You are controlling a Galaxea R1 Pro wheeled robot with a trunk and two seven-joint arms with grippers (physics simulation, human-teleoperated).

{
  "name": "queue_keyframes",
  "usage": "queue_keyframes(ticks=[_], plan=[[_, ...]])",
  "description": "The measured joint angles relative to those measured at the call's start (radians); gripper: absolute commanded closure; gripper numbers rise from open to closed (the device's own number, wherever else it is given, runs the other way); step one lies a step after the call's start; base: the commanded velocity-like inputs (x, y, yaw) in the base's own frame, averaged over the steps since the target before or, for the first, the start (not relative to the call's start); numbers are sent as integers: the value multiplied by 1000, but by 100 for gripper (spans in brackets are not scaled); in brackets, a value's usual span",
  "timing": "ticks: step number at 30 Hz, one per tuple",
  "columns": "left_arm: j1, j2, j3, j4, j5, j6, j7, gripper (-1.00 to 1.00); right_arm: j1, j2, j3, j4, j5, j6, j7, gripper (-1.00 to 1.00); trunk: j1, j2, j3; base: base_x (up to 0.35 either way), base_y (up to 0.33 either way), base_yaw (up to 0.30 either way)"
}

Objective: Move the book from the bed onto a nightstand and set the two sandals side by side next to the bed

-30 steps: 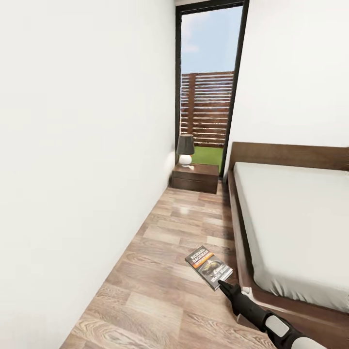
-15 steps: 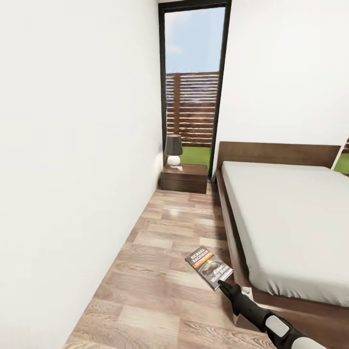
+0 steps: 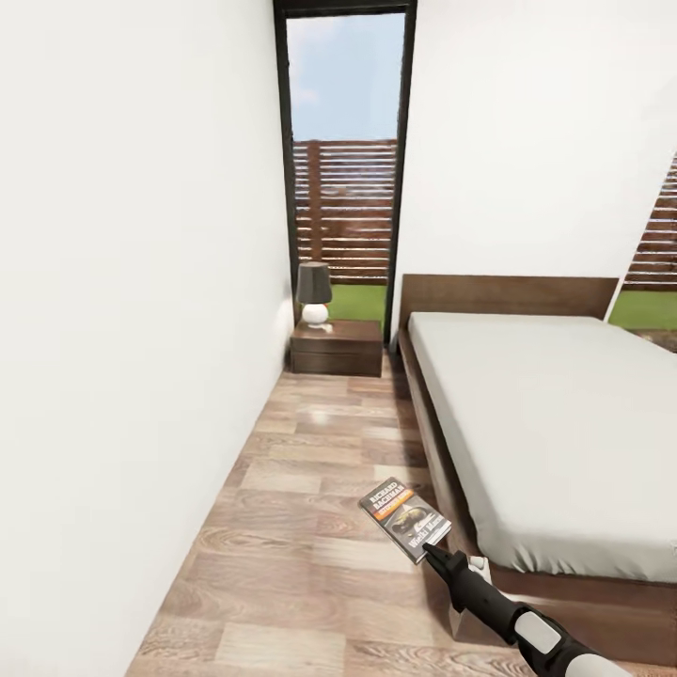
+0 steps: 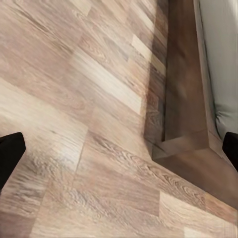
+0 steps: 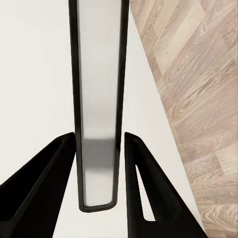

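The whole head view has swung since a moment ago, so the nightstand (image 3: 337,347) and its lamp (image 3: 314,292) now sit further left and more of the bed (image 3: 555,432) shows: the camera turned, not the furniture, which suggests the robot is lining up on the nightstand. The left gripper (image 4: 119,148) hangs over the floor with its tips wide apart, holding nothing. The right gripper (image 3: 432,548) reaches forward from the near right, pinching the book (image 3: 404,517) by its near edge.
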State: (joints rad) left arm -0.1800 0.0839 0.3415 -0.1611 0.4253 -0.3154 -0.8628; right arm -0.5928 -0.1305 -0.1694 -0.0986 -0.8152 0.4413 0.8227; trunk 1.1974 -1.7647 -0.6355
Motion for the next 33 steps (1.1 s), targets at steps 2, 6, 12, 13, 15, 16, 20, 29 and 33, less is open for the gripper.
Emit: queue_keyframes(ticks=[2, 6, 12, 13, 15, 16, 20, 29, 33], plan=[[0, 0, 0, 0, 0, 0, 0, -100, 0, 0, 0, 0, 0, 0, 0, 100, 0, 0, 0, 172, 168, -175], [0, 0, 0, 0, 0, 1, 0, -100, 0, 0, 0, 0, 0, 0, 0, 100, 0, 0, 0, 180, 170, -171], [0, 0, 0, 0, 0, 0, 0, -100, 0, 0, 1, 0, 1, 0, 0, 100, 0, 0, 0, 183, 167, -168], [0, 0, 0, 0, 0, 0, 0, -100, 0, 1, 1, 0, 1, -1, 0, 100, 0, 0, 0, 185, 162, -161], [1, 0, 0, 0, 0, 0, 0, -100, 0, 1, 2, 0, 1, -1, 0, 100, 0, 0, 0, 185, 160, -157], [1, 0, 0, 0, 0, 0, 0, -100, 0, 1, 2, 0, 1, -1, 0, 100, 0, 0, 0, 185, 157, -150], [1, 0, 0, 0, 0, 0, 0, -100, 0, 1, 2, 0, 2, -1, 0, 100, 0, 0, 0, 185, 153, -123], [0, 0, 0, 0, 0, 0, 0, -100, 0, 0, 4, 1, 4, -2, 0, 100, 0, 0, 0, 185, 109, -38], [0, 0, 0, 0, 0, 0, 0, -100, 0, 1, 4, 0, 3, -2, 0, 100, 0, 0, 0, 185, 25, -6]])
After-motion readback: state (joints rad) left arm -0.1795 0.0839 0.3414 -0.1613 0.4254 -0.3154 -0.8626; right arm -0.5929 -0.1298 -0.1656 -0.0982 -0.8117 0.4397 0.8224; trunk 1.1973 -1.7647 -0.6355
